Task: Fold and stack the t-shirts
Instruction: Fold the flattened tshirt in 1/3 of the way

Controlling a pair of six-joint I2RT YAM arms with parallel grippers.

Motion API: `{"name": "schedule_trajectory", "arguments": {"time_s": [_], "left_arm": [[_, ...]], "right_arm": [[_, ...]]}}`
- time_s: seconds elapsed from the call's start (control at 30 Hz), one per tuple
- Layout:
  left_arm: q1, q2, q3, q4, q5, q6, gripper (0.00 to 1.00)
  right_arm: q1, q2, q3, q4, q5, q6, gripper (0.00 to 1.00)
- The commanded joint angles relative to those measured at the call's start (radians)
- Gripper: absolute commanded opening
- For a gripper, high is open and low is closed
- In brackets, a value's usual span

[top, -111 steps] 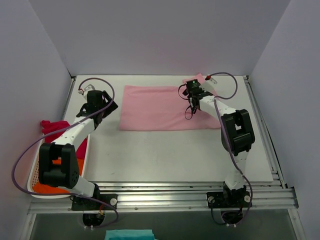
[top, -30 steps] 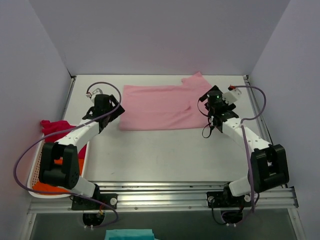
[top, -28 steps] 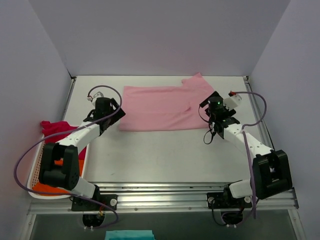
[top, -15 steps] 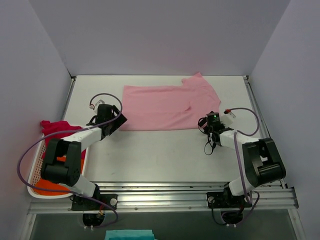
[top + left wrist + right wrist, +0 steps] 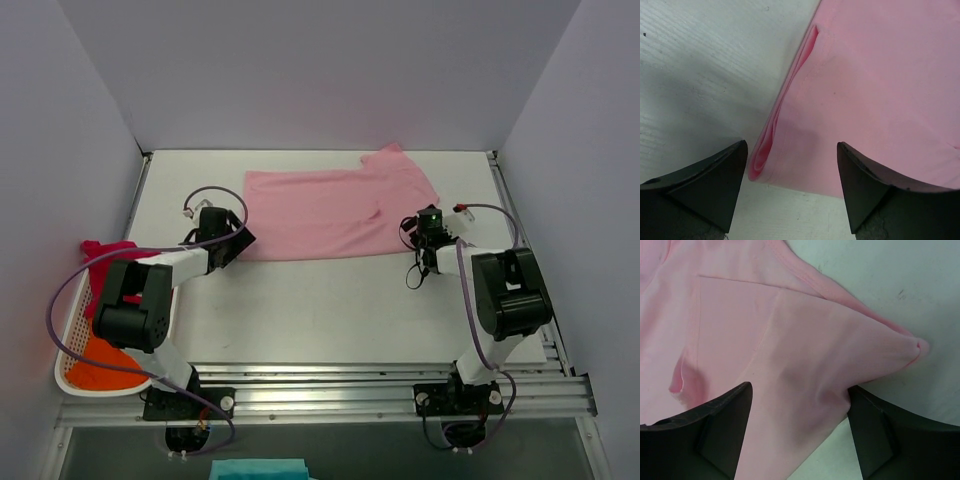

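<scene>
A light pink t-shirt (image 5: 320, 210), folded into a long band, lies flat at the back of the table. One sleeve (image 5: 400, 165) sticks out at its far right. My left gripper (image 5: 238, 240) is open at the band's near-left corner. In the left wrist view the doubled edge (image 5: 762, 152) lies between the open fingers (image 5: 715, 180). My right gripper (image 5: 420, 228) is open at the near-right corner. In the right wrist view pink cloth (image 5: 805, 370) fills the gap between its fingers (image 5: 880, 432). The magenta-red t-shirt (image 5: 105, 252) and the orange t-shirt (image 5: 95, 365) lie bunched in a basket.
The white basket (image 5: 62, 372) sits at the table's left edge, under my left arm. Walls close the table at the left, back and right. A metal rail (image 5: 330, 385) runs along the near edge. Something teal (image 5: 255, 470) lies below it.
Both grippers have come nearer along the pink shirt's short ends, to its two near corners. The right one earlier let go of the far-right sleeve, which now lies spread out.
</scene>
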Motion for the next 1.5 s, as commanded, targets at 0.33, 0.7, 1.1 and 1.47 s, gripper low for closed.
{"name": "schedule_trajectory", "arguments": {"time_s": [0.33,0.7,1.1,1.47], "left_arm": [[0.009,0.068,0.052,0.064,0.031,-0.001,0.2],[0.011,-0.065,0.0,-0.014,-0.023,-0.01,0.02],[0.005,-0.42,-0.196,-0.174,-0.07,-0.056,0.02],[-0.006,-0.74,-0.287,-0.384,-0.083,-0.086,0.26]], "right_arm": [[-0.007,0.07,-0.015,-0.054,-0.053,0.007,0.22],[-0.007,-0.025,-0.069,-0.161,-0.023,0.044,0.0],[0.0,-0.373,-0.227,-0.387,0.013,0.096,0.0],[0.015,-0.762,-0.301,-0.655,0.014,0.095,0.65]]}}
